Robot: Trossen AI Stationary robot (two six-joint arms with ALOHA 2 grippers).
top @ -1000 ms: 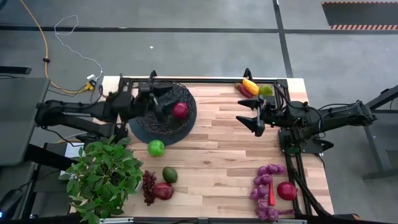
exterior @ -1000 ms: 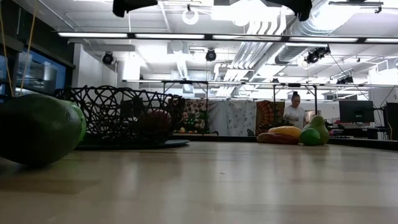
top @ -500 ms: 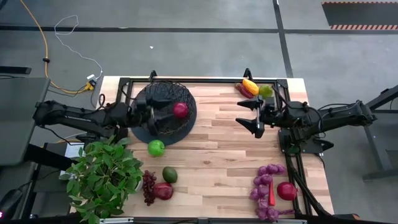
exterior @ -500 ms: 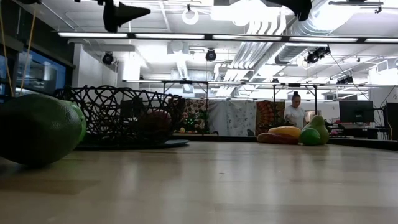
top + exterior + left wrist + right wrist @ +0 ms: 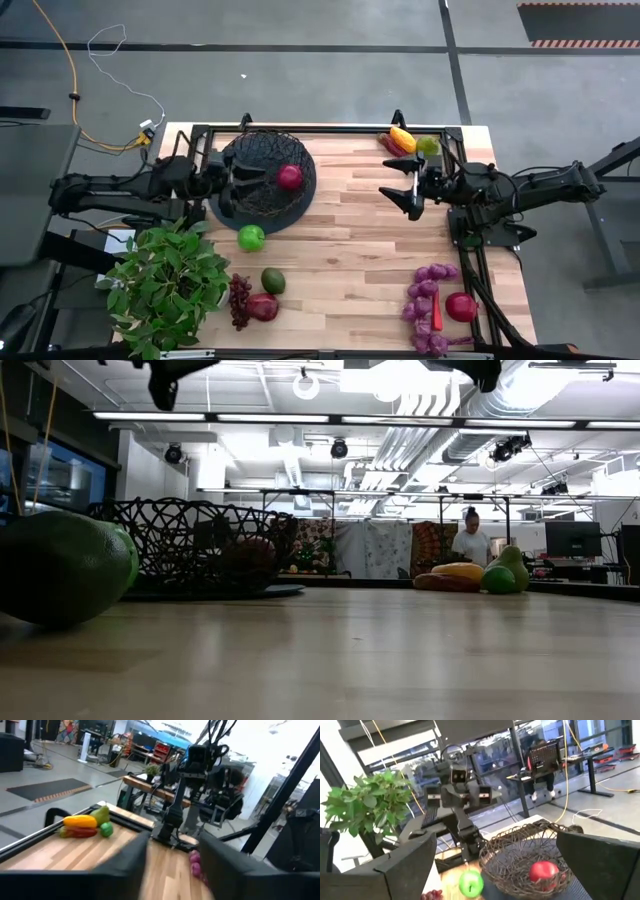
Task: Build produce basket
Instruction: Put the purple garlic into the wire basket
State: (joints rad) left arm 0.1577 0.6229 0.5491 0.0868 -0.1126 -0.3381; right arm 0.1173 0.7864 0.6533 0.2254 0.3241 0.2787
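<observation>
The black wire basket stands at the table's far left, with a red pomegranate lying inside it. My left gripper hovers over the basket's left rim. The left wrist view shows a gap between its fingers with nothing in it. My right gripper hangs open above the bare table right of centre, pointing at the basket. On the table lie a green apple, an avocado, dark red grapes and a second pomegranate.
A leafy potted plant fills the near left corner. A yellow pepper and green fruit lie at the far right. Purple grapes, a pomegranate and a chili lie near right. A person stands beyond the table.
My left gripper has drawn back from over the middle of the basket toward the table's left edge. The pomegranate has stayed in the basket where it was.
</observation>
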